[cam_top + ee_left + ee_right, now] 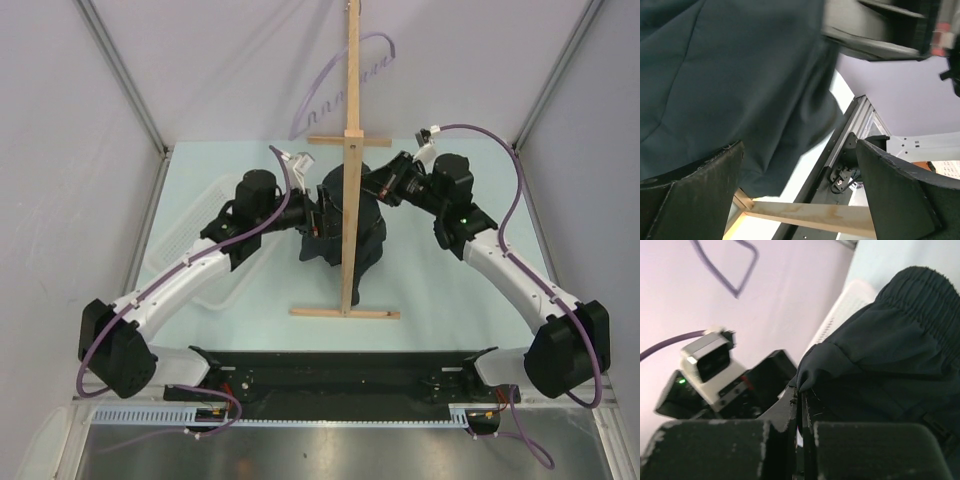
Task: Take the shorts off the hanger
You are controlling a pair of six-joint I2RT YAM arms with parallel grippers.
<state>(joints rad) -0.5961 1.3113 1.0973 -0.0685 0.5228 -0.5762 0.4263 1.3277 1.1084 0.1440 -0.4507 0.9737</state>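
The right pincer [802, 415] is clamped on a fold of the shorts [890, 365], whose waistband lies toward two o'clock.

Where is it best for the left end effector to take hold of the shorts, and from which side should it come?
Take the slack hanging edge on the left side of the shorts, coming from the left. The fabric droops there in a loose fold beside the open left end effector, while the right end effector pinches the opposite side.
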